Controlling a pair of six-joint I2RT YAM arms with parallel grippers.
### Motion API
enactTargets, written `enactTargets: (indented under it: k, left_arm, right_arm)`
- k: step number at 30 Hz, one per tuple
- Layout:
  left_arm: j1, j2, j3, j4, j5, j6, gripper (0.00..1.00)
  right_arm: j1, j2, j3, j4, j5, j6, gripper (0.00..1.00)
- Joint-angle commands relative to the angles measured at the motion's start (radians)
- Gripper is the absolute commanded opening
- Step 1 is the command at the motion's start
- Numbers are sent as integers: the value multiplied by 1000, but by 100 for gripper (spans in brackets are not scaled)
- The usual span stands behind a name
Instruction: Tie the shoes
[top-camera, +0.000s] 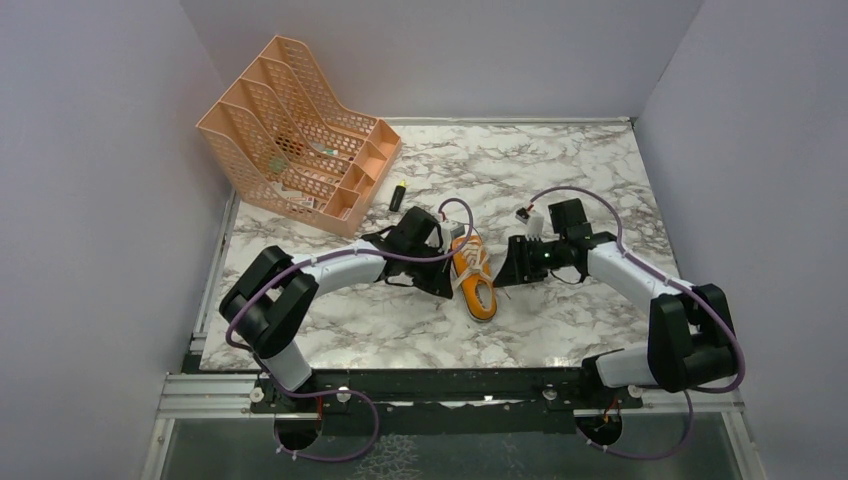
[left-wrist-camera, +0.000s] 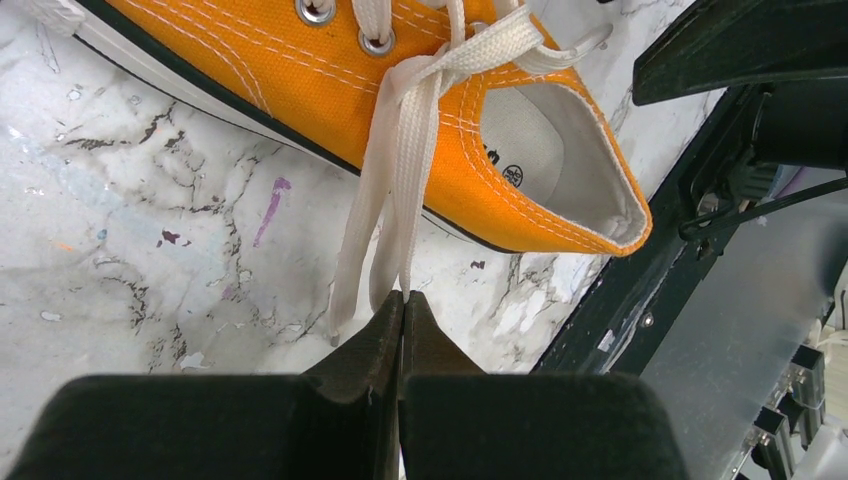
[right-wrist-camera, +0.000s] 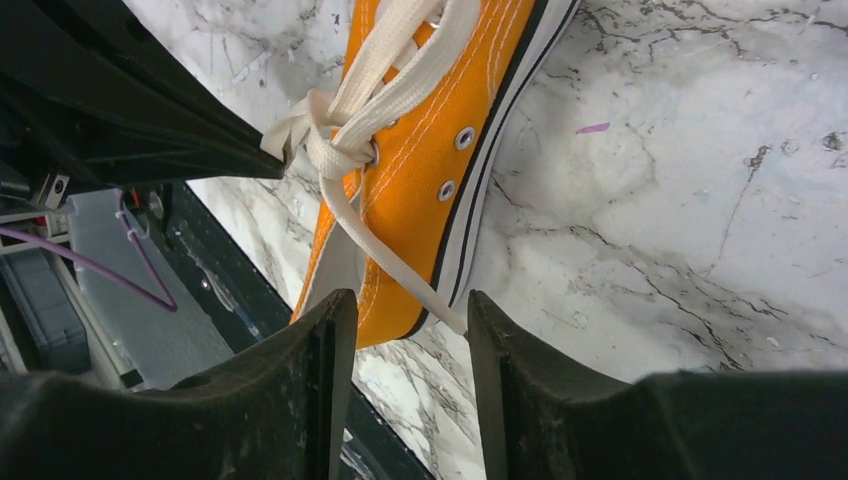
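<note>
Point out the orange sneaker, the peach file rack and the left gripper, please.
orange sneaker (top-camera: 478, 285): top external view, middle of its upper.
peach file rack (top-camera: 250, 110): top external view, on a lattice divider wall.
left gripper (left-wrist-camera: 403, 297): left wrist view, between its shut fingertips, pinching the white lace (left-wrist-camera: 400, 170).

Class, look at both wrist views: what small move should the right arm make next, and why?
Probably shut the right gripper: its jaws stand open with a white lace strand of the orange sneaker running between them, while the left gripper is shut on the other lace strands.
</note>
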Motion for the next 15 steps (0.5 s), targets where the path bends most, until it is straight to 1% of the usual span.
enactTargets:
  k: [1, 3, 6, 8, 12, 13, 15]
  left_arm:
    - [4, 10, 35, 11, 29, 12, 0]
    - [5, 15, 38, 11, 32, 14, 0]
    - [6, 19, 44, 11, 36, 14, 0]
    - [5, 21, 47, 10, 38, 14, 0]
    - [5, 21, 50, 4, 41, 19, 0]
    - [4, 21, 51, 3, 43, 23, 0]
    - [5, 20, 51, 1, 43, 23, 0]
  right_arm:
    - [0, 7, -12, 15, -59, 11, 47]
    - [1, -4, -28, 30, -78, 22, 45]
    - [1, -12, -48, 68, -92, 33, 34]
    - [1, -2, -47, 80, -90, 33, 33]
    - [4, 31, -31, 83, -74, 20, 37]
    - [3, 40, -28, 82, -78, 17, 35]
    - [5, 53, -23, 79, -87, 17, 27]
